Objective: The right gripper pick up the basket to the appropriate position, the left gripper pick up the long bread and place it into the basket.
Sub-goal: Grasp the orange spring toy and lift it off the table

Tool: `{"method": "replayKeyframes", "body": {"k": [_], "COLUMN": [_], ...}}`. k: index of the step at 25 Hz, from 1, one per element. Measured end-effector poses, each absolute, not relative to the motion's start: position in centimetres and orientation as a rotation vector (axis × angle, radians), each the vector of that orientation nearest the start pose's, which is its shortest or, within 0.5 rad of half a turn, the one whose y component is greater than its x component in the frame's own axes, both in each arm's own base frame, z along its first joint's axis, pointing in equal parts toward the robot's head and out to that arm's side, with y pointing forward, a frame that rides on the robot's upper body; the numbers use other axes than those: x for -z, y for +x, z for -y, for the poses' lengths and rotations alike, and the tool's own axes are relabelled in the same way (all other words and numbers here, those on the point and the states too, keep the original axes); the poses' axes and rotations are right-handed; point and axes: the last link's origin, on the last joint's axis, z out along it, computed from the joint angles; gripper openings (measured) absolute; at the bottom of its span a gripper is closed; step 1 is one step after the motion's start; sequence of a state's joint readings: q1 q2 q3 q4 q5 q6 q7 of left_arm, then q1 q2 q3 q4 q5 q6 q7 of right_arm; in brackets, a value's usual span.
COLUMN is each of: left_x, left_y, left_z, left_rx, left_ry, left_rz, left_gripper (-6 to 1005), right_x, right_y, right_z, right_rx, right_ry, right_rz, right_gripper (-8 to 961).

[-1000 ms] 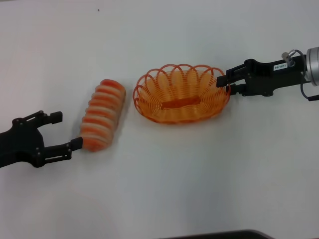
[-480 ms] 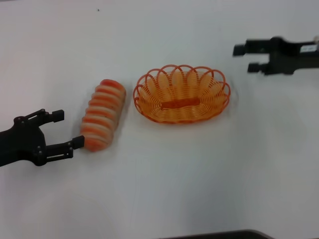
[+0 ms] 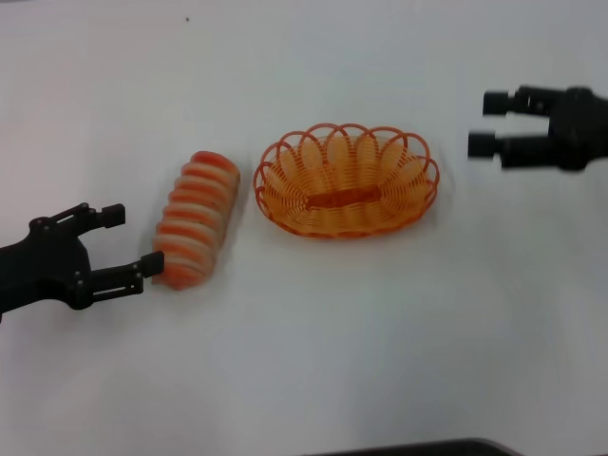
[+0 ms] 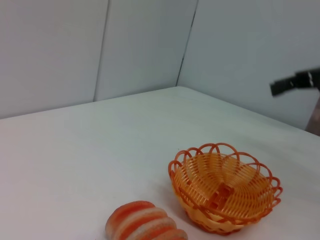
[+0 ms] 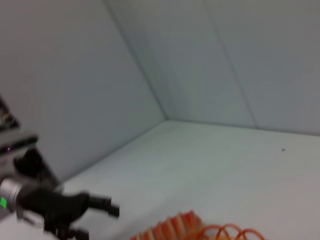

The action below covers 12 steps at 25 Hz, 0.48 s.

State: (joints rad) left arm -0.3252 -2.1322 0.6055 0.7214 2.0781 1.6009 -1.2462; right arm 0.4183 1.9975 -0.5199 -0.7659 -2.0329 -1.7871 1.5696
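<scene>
striped orange-and-cream ridged toy long bread point(image 3: 195, 219): black left gripper point(image 3: 133, 249) spread at its near end, must close; right gripper point(image 3: 484, 123) spread, clear of orange wire-weave basket point(image 3: 346, 179).

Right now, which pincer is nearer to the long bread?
Left. The left pincer sits open right at the near end of the bread, one fingertip almost touching it. The right pincer is open too, far off beyond the basket.
</scene>
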Motion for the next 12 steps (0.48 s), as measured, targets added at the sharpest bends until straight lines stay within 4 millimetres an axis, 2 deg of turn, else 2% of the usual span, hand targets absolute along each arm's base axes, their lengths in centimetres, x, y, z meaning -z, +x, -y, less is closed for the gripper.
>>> {"method": "replayKeyframes", "body": {"k": [3,10,12], "left_x": [0.4,0.6,0.6], "left_y": [-31.7,-31.9,-31.9], "left_z": [-26.5,-26.2,-26.2], "left_rx": [0.646,0.677,0.676], "left_ry": [-2.635,-2.628,-2.628], "left_rz": [0.72,0.793,0.804], "left_gripper": [904,905,905], "right_x": [-5.6,-3.5,-3.2], "right_y": [31.0,33.5,33.9], "right_z": [-27.9,-24.9,-24.6], "right_rx": [-0.696,-0.508,-0.472], "right_ry": [-2.677,-2.746,-2.748], "right_rz": [-0.715,-0.543,-0.505], "right_gripper": [925,926,926]}}
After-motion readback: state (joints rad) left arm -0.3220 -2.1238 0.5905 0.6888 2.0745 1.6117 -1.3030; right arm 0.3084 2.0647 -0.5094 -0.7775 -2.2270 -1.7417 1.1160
